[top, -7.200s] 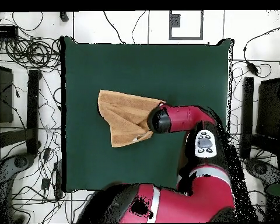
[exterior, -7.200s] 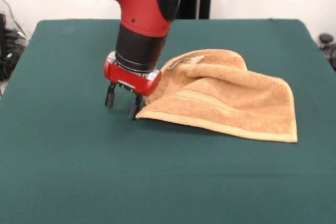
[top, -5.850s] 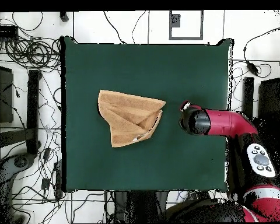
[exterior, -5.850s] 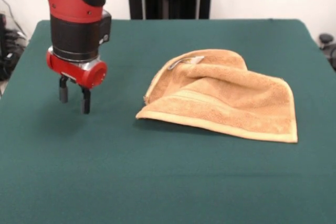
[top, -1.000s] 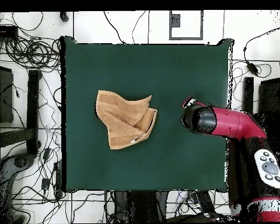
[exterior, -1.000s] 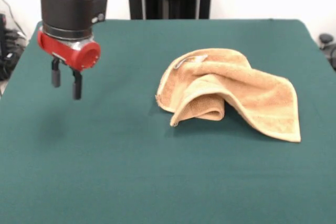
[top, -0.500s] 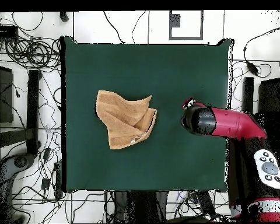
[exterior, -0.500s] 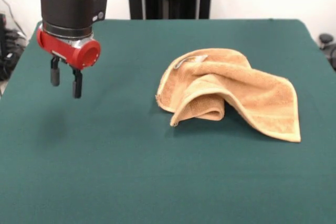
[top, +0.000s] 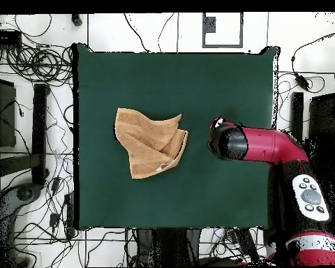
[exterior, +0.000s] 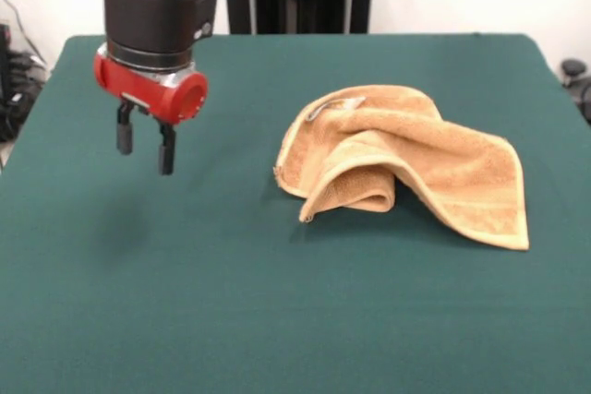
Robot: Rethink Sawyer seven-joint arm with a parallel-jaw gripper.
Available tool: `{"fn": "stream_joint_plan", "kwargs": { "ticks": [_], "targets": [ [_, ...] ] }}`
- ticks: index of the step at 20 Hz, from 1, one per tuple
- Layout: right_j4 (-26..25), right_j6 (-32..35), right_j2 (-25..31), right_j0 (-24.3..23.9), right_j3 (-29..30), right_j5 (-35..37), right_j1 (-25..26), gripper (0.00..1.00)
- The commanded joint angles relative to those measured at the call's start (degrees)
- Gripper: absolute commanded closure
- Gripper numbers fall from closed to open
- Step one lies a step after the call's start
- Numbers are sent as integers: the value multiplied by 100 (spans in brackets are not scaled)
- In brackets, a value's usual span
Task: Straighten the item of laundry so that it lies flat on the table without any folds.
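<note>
The tan towel (exterior: 406, 163) lies crumpled on the green table (exterior: 277, 320), right of centre in the front view, with its near-left corner rolled under into a tube and a white tag by its far edge. From overhead the towel (top: 148, 142) sits left of centre. My gripper (exterior: 145, 143) hangs above the cloth well to the towel's left, open, nothing between its black fingers (exterior: 166, 149). In the overhead view the arm's head (top: 229, 143) is right of the towel, and it covers the gripper.
Cables and black stands (top: 38, 125) lie on the floor round the table (top: 219, 77). The red arm (top: 275, 150) reaches in over the table's right edge in the overhead view.
The towel's near-left corner has curled under since the earliest frames. Over the last second the gripper has shifted toward the towel, still open and empty; the towel has not moved.
</note>
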Motion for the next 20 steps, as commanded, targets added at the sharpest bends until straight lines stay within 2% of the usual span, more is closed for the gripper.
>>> {"fn": "stream_joint_plan", "kwargs": {
  "ticks": [1, 11, 20],
  "targets": [
    [223, -204, 575, 430, 802, 593, -104, 0],
    [440, 219, 364, 803, 908, 475, -178, 0],
    [570, 809, -99, 1467, 533, 438, 139, 0]
  ]
}}
